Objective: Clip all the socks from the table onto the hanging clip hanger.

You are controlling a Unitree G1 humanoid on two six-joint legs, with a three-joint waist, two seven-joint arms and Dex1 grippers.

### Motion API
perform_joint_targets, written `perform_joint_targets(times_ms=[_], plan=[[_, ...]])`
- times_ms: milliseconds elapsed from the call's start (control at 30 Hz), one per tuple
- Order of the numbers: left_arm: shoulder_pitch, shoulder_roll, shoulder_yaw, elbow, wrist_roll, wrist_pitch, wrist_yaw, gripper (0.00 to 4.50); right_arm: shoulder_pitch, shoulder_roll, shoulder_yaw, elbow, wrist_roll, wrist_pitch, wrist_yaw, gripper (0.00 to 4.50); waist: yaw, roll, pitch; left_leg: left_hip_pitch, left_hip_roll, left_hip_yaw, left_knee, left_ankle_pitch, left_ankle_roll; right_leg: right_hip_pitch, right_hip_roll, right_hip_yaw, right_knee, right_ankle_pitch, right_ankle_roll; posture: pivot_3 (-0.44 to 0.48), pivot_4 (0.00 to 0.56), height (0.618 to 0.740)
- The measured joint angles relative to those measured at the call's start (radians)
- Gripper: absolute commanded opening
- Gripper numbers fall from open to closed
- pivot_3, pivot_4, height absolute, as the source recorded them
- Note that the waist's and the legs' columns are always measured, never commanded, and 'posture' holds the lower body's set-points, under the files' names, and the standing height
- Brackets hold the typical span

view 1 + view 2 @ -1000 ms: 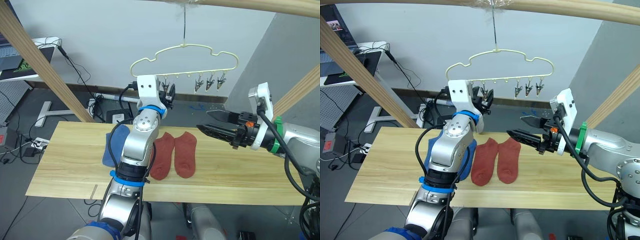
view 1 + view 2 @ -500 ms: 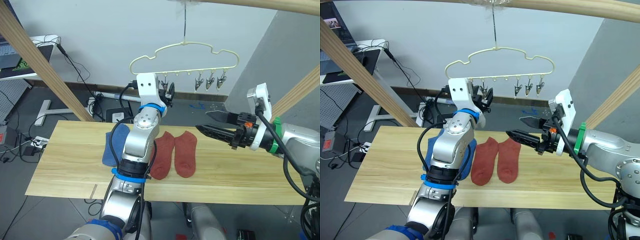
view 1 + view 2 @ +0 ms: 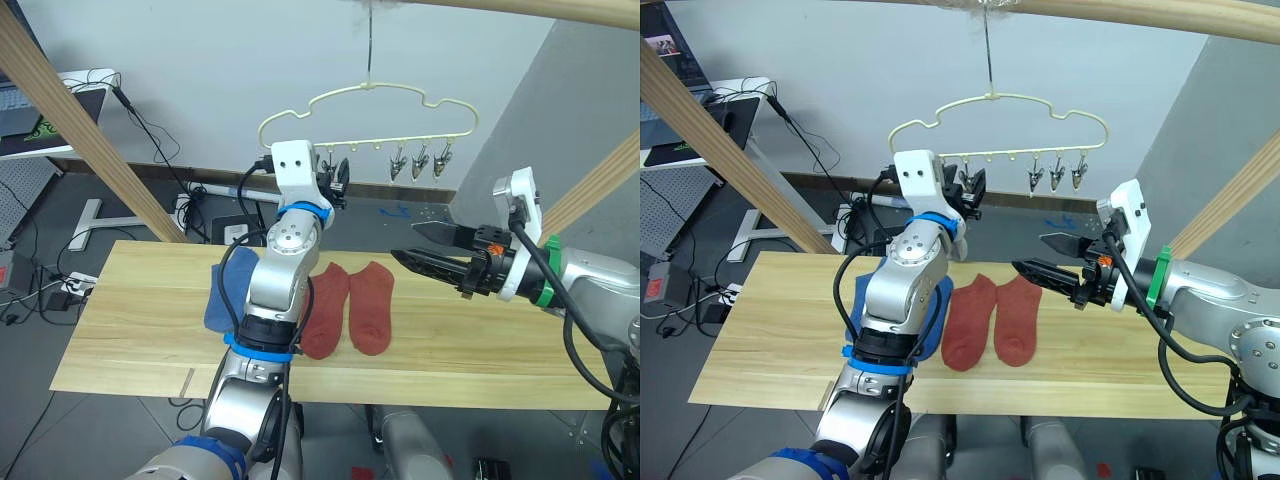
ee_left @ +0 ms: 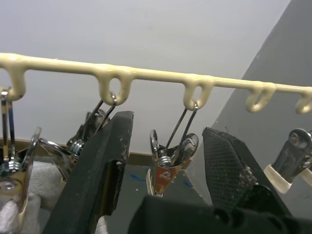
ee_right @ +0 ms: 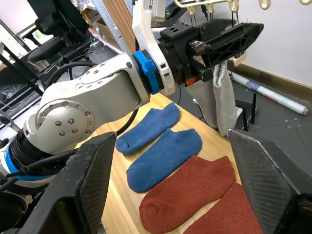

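Observation:
The pale-yellow clip hanger (image 3: 370, 95) hangs by its hook from the top pole. My left gripper (image 3: 340, 178) is raised to its bar. In the left wrist view this gripper (image 4: 169, 124) is open, with a metal clip (image 4: 168, 168) hanging between its fingers. Light grey socks (image 5: 218, 97) hang from clips beside it. Two blue socks (image 3: 226, 290) and two rust-red socks (image 3: 352, 306) lie flat on the table (image 3: 480, 340). My right gripper (image 3: 416, 246) hovers open and empty above the table, just right of the red socks.
Several free metal clips (image 3: 420, 160) hang at the hanger's right end. Slanted wooden poles (image 3: 80, 120) of the frame rise at the left and right. A desk (image 3: 45, 125) and floor cables stand behind the table at the left.
My left gripper has barely shifted at the hanger's bar. The right arm has barely moved.

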Motion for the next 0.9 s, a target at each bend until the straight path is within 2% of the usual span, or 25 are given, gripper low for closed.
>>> perform_joint_targets(times_ms=[200,733,833,900], plan=[[0.012,0.000,-0.036,-0.001,0.023,-0.002,0.000,2.56,0.000,0.000,0.007,0.000,-0.001,-0.001,0.000,3.80,0.000,0.000,0.000,0.000,0.000,0.000,0.000,0.000,0.000,0.000,0.000,0.000,0.000,0.000,0.000,-0.104,0.307,0.740],[0.014,-0.026,-0.034,-0.026,0.030,-0.001,0.013,2.56,0.000,0.000,0.021,0.000,-0.002,-0.003,0.001,3.80,0.000,0.000,0.000,0.000,0.000,0.000,0.000,0.000,0.000,0.000,0.000,0.000,0.000,0.000,0.000,-0.105,0.303,0.740],[0.014,-0.028,-0.024,-0.029,0.030,0.001,0.021,2.00,0.000,0.000,0.021,0.000,-0.002,-0.003,0.001,3.80,0.000,0.000,0.000,0.000,0.000,0.000,0.000,0.000,0.000,0.000,0.000,0.000,0.000,0.000,0.000,-0.105,0.303,0.740],[0.014,-0.028,-0.019,-0.030,0.029,0.002,0.022,1.40,0.000,0.000,0.021,0.000,-0.002,-0.003,0.001,3.80,0.000,0.000,0.000,0.000,0.000,0.000,0.000,0.000,0.000,0.000,0.000,0.000,0.000,0.000,0.000,-0.100,0.298,0.740]])
